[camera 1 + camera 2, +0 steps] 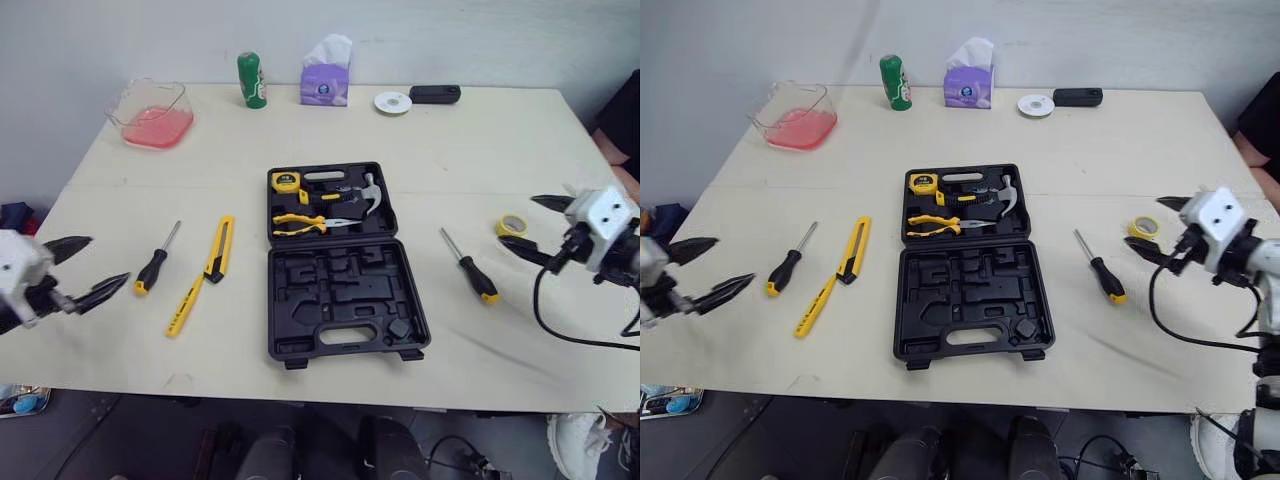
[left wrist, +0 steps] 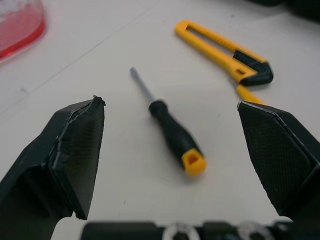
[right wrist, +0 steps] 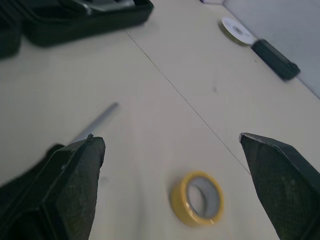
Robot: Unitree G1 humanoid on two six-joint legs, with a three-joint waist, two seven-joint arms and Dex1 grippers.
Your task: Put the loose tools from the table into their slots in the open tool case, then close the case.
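Cream desk [image 1: 470,140] against a pale wall; open black plastic tool case [image 1: 345,290] lies flat at its centre. Far half of the case holds a yellow tape measure [image 1: 287,182], a steel hammer [image 1: 365,195] and yellow-handled pliers [image 1: 298,222]; near half has empty slots.

Loose on the robot's left: black-and-yellow screwdriver [image 1: 155,265], yellow utility knife [image 1: 219,250], thin yellow strip [image 1: 185,305]. On the right: second black-and-yellow screwdriver [image 1: 470,265], yellow tape roll [image 1: 512,226].

Left claw [image 1: 108,260] is spread wide, holding nothing, near the left screwdriver; its wrist view shows that tool's yellow butt end close up. Right claw [image 3: 170,137] is spread, holding nothing, by the tape roll; its wrist view shows the roll lying flat.

Far edge: clear tub of pink liquid [image 1: 152,115], green can [image 1: 251,80], purple tissue box [image 1: 326,80], white disc [image 1: 393,102], small black device [image 1: 435,94].
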